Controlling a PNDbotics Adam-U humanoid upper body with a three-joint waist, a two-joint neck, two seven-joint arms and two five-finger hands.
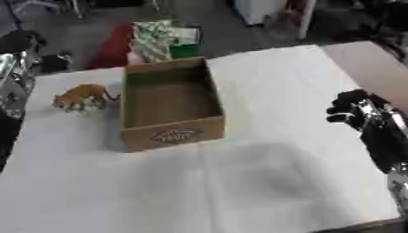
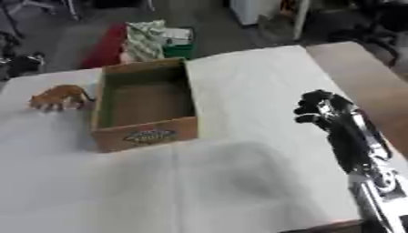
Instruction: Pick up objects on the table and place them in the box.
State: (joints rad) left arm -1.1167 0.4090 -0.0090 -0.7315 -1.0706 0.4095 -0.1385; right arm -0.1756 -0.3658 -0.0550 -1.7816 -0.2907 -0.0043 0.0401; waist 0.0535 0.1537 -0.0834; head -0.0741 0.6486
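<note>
The fingers [image 2: 309,108] of the right hand [image 2: 323,109] are curled in, holding nothing, above the right side of the counter [image 1: 263,182]. The toy animal [image 1: 79,97] stands just left of the open box [image 1: 170,103], its long axis running left-right. The left arm [image 1: 14,77] looks nearer; its hand is only partly in view.

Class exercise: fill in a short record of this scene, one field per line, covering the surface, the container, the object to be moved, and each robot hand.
Surface: table under a white cover
Container: open cardboard box, nothing visible inside, printed label on its near wall
Object: orange toy animal standing on the table, left of the box, apart from it
Right hand: black, fingers curled, holding nothing, over the table to the right of the box
Left hand: partly in view, with a silver arm part at the left edge
Task status: toy not yet in box
</note>
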